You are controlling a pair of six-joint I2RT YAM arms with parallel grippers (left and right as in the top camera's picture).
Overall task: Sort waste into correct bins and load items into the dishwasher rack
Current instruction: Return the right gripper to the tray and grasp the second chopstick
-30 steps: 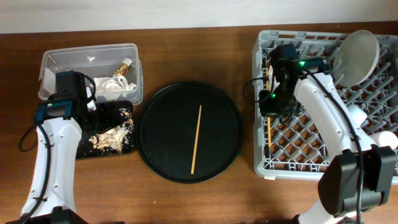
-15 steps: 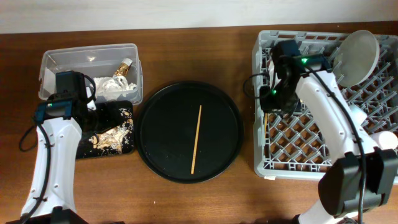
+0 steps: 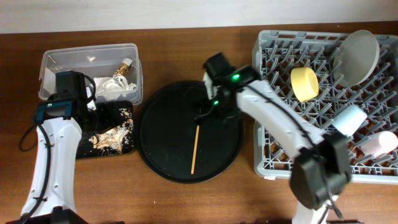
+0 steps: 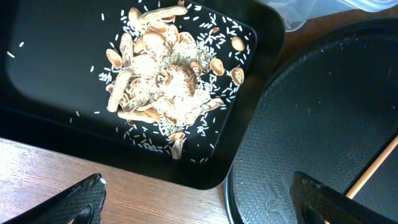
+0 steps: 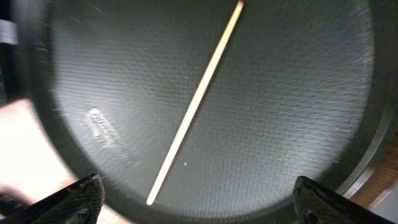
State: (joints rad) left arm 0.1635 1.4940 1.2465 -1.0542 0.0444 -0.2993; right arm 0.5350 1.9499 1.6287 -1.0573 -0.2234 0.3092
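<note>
Overhead, I see the right arm reaching from the large square grey plastic dishwasher rack (image 3: pixel 280 149) across the large round black serving tray (image 3: pixel 165 140). One thin wooden chopstick (image 3: pixel 196 148) lies flat there, running from the tray's middle toward its near edge. The right wrist view settles the right gripper (image 5: pixel 199 208): its fingers are spread wide and empty, and the chopstick on the tray touches neither. The left wrist view shows the left gripper (image 4: pixel 202 208) likewise spread and empty over a corner of the shallow black rectangular tray (image 4: pixel 50 81), which holds tan-brown food scraps (image 4: pixel 161 81) among scattered rice grains (image 4: pixel 205 37). The overhead view alone shows the clear rectangular plastic tub (image 3: pixel 62 59) holding crumpled white paper napkins (image 3: pixel 109 87) and a shiny gold-brown wrapper (image 3: pixel 126 67). It alone also shows the small yellow bowl (image 3: pixel 303 84) and pale grey-green round plate (image 3: pixel 359 56) standing in the rack.
</note>
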